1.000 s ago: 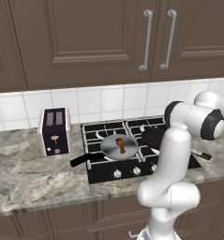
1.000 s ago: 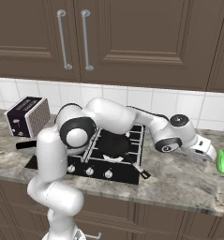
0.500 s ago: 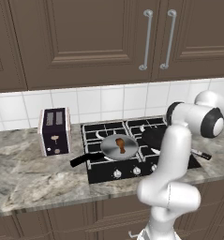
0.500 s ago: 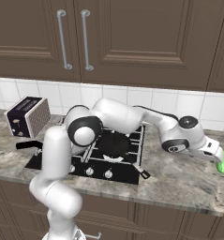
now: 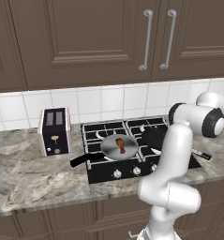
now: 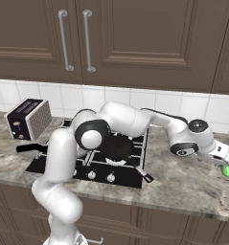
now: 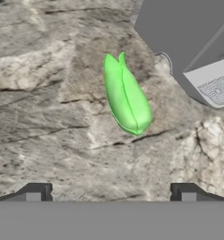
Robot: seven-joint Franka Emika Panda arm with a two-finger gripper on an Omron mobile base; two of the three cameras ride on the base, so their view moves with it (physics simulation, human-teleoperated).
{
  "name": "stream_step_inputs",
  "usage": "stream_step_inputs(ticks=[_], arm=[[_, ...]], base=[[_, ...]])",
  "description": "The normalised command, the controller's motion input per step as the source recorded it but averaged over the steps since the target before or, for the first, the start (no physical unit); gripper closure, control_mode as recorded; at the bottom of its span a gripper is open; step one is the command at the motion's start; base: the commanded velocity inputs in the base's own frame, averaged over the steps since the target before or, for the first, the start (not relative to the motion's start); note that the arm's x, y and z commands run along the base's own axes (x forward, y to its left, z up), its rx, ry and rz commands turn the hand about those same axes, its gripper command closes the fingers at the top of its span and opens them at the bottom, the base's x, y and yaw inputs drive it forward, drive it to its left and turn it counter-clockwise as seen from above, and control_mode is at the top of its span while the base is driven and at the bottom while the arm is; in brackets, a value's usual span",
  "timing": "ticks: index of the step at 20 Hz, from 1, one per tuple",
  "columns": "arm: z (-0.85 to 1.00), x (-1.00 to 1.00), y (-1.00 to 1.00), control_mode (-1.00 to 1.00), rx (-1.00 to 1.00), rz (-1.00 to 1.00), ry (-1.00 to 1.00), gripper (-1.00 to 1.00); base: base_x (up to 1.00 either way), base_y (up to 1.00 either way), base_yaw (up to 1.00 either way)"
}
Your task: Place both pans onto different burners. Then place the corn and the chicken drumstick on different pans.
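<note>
**Open gripper poised over the corn on the counter, both pans on the hob**

The arm reaches far out to the right of the black hob point(image 6: 87, 160). Its gripper point(image 6: 224, 161) hangs just above the corn point(image 6: 227, 170), a bright green husked ear lying on the marbled stone counter point(image 6: 183, 184), well apart from the hob. In the hand view the corn point(image 7: 126, 99) lies at about 12 o'clock from the two dark fingertips point(image 7: 34, 192), its pointed end toward 11 o'clock and its rounded end toward 5 o'clock. The fingers stand wide apart with nothing between them and touch nothing. A grey box-like object point(image 7: 197, 51) sits on the counter at about 2 o'clock from the corn, near it but apart.

In the left base view the silvery-grey pan point(image 5: 119, 146) rests on the front left burner, its long black handle pointing toward 8 o'clock over the hob edge. The chicken drumstick point(image 5: 120, 144) lies inside this pan, near its middle. The dark pan point(image 5: 153, 138) sits on the right side of the hob, partly hidden by the arm; its handle point(image 5: 200, 154) points toward 4 o'clock. A toaster point(image 5: 54, 131) stands on the counter at 9 o'clock from the hob, just beside it.
</note>
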Motion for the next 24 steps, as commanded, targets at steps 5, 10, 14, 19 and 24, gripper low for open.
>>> stream_step_inputs(ticks=[5,10,14,19,24], arm=[[-0.10,0.07,-0.04,-1.00,-0.01,0.00,0.00,-1.00],[-0.06,0.09,-0.07,-1.00,-0.02,0.00,0.00,-1.00],[-0.03,0.10,-0.12,-1.00,-0.03,0.00,0.00,-1.00],[-0.07,0.09,-0.14,-1.00,-0.03,0.00,0.00,-1.00],[-0.07,0.06,-0.14,-1.00,-0.01,0.00,0.00,-1.00]], base=[[0.00,0.00,0.00],[0.00,0.00,0.00],[0.00,0.00,0.00],[0.00,0.00,0.00],[0.00,0.00,0.00]])
